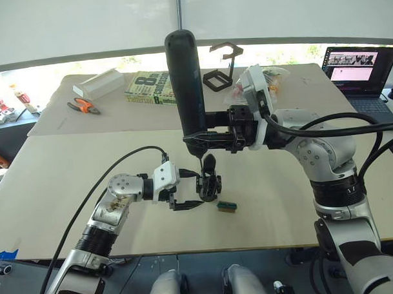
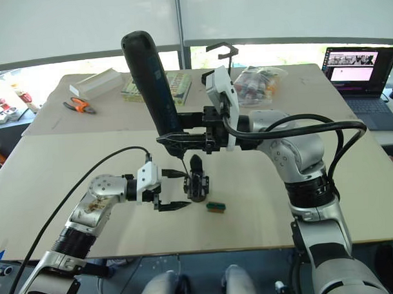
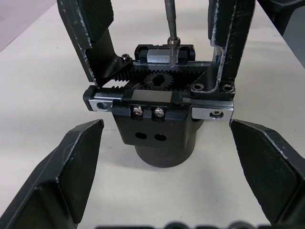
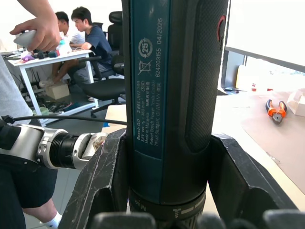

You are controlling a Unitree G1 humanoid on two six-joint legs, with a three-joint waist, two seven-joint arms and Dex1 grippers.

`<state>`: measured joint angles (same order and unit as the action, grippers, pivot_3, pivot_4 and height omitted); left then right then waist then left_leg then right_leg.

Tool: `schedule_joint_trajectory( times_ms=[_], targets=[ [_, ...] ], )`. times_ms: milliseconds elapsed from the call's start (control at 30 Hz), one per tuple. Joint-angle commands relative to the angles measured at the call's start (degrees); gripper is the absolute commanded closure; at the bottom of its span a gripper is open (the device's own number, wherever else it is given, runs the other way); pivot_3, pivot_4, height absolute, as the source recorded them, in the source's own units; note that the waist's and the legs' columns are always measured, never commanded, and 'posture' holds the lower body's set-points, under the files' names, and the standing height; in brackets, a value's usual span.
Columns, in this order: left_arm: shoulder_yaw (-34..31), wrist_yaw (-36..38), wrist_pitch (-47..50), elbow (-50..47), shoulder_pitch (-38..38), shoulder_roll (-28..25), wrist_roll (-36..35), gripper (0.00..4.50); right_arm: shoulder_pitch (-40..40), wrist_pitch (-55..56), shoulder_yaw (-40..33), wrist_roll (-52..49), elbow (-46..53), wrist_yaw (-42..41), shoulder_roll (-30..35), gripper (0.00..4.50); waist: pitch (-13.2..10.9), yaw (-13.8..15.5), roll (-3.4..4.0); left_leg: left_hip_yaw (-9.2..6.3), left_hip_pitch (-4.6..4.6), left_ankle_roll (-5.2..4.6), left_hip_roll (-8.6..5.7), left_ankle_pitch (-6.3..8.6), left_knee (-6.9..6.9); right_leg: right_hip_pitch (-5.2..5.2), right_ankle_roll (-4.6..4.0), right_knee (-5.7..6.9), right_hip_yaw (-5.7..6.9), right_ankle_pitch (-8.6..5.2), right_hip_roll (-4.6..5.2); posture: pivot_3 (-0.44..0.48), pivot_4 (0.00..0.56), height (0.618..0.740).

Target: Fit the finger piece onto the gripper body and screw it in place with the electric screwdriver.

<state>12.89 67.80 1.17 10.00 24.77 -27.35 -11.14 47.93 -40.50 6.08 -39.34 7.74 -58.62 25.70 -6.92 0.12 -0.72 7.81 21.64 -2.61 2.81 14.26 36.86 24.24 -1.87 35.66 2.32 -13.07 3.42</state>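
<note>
A: Two arms, one job each? The left gripper (image 1: pixel 187 190) sits with jaws wide, flanking the gripper body (image 3: pixel 159 119) on the desk (image 1: pixel 88 183), probably to steady it.

B: Yes. One electric screwdriver (image 1: pixel 184 83), clamped upright in the right gripper (image 1: pixel 206 140), bit down on a top screw.

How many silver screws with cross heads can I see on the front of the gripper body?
2, side by side on the gripper body front, above two round holes; others may be hidden.
</note>
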Motion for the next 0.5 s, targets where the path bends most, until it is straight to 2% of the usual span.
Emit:
schedule_joint_trajectory(
  times_ms=[33, 500],
  targets=[
    [-0.15, 0.30, -1.38, -0.17, 1.04, 0.07, -0.05, 0.00, 0.04, 2.29, -1.79, -0.43, 2.38, -0.42, -0.27, 2.58, 0.00, 0.00, 0.00, 0.00, 0.00, 0.00, 0.00, 0.00, 0.00, 0.00, 0.00, 0.00, 0.00, 0.00, 0.00, 0.000, 0.150, 0.740],
    [-0.02, 0.59, -2.31, 1.10, 1.44, 0.33, 0.69, 0.00, -0.96, 1.29, -2.04, -1.06, 3.60, -0.06, -0.52, 2.58, 0.00, -0.10, 0.00, 0.00, 0.00, 0.00, -0.01, 0.00, 0.01, 0.00, 0.00, 0.02, 0.00, 0.00, 0.00, 0.000, 0.150, 0.740]
  ],
)
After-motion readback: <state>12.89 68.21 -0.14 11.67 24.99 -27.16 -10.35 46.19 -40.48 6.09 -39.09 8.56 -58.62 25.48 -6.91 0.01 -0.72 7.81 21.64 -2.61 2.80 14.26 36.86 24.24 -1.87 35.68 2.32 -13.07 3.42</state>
